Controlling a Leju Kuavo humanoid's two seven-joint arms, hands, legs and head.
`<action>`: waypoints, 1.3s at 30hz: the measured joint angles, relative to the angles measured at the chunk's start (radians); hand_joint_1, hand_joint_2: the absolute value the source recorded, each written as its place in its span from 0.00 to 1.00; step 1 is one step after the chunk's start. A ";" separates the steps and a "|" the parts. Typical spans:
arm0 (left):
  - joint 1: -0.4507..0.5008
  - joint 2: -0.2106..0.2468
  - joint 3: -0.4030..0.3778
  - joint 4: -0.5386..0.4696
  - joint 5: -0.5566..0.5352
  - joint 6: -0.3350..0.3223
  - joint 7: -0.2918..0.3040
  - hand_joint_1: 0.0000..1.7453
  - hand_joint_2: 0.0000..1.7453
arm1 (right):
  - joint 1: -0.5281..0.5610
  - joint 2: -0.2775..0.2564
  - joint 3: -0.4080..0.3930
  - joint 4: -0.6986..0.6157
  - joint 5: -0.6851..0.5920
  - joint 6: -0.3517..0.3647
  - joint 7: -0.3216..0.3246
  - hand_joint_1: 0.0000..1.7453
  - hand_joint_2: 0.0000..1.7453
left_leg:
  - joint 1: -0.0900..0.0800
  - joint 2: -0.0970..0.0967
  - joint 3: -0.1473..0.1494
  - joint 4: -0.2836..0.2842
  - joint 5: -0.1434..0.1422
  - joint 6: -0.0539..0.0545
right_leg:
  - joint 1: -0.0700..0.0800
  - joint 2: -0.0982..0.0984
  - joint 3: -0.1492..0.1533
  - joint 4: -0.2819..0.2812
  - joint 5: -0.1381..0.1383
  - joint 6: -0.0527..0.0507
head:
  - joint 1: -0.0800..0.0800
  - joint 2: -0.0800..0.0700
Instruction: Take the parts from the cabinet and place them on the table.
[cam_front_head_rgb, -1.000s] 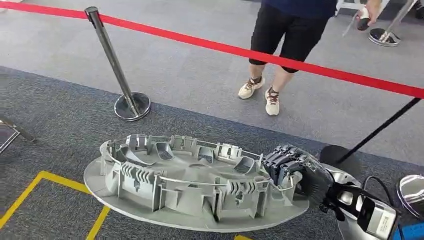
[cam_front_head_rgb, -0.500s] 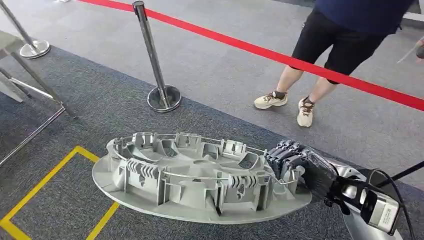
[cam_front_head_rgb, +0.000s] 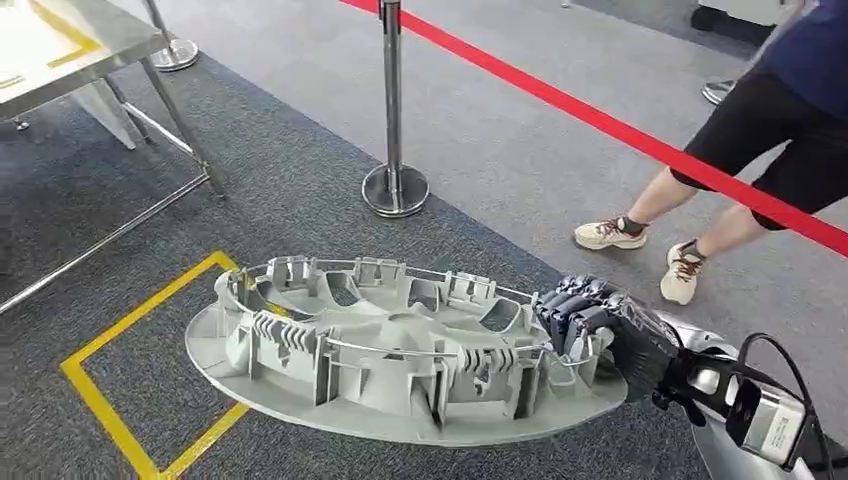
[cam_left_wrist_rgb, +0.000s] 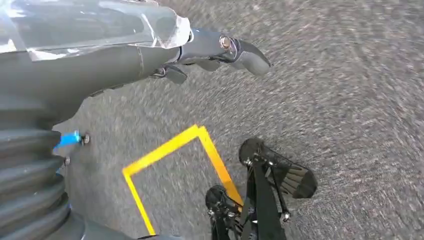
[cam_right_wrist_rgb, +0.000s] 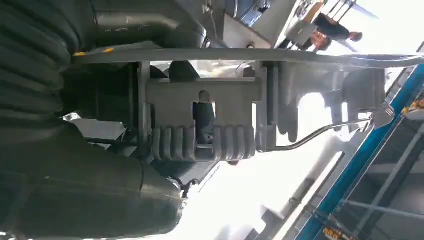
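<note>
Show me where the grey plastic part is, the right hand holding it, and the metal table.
grey plastic part (cam_front_head_rgb: 390, 345), head view, on its central raised hub.
right hand (cam_front_head_rgb: 585, 325), head view, on the dark fingers gripping the part's rim.
metal table (cam_front_head_rgb: 60, 45), head view, on its shiny top at the upper left.

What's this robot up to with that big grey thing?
It is carrying a large grey plastic part in its right hand, gripping it at one edge above the carpet. Its left hand hangs free over the floor, holding nothing. A metal table stands ahead to the left, and a person walks past behind the red barrier.
</note>
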 joint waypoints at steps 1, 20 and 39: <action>0.000 -0.001 0.000 0.000 0.001 0.000 0.000 0.00 1.00 | -0.001 -0.001 0.000 0.000 0.000 -0.002 0.000 1.00 1.00 | 0.001 -0.017 0.003 0.001 -0.001 -0.002 | -0.001 0.007 0.039 -0.094 0.053 -0.003 | 0.000 0.000; 0.006 -0.016 0.016 0.000 -0.022 -0.009 0.015 0.00 1.00 | 0.040 -0.015 -0.029 -0.054 -0.006 -0.003 -0.006 1.00 1.00 | -0.014 0.155 -0.008 -0.004 -0.011 -0.028 | 0.005 -0.093 0.133 -0.265 0.084 -0.023 | -0.011 0.000; 0.004 -0.013 0.013 0.000 -0.039 -0.016 0.012 0.00 1.00 | 0.057 -0.012 -0.050 -0.057 -0.009 0.009 -0.007 1.00 1.00 | 0.004 -0.080 -0.017 -0.004 -0.001 -0.040 | -0.013 0.032 0.119 -0.267 0.101 -0.023 | -0.001 0.000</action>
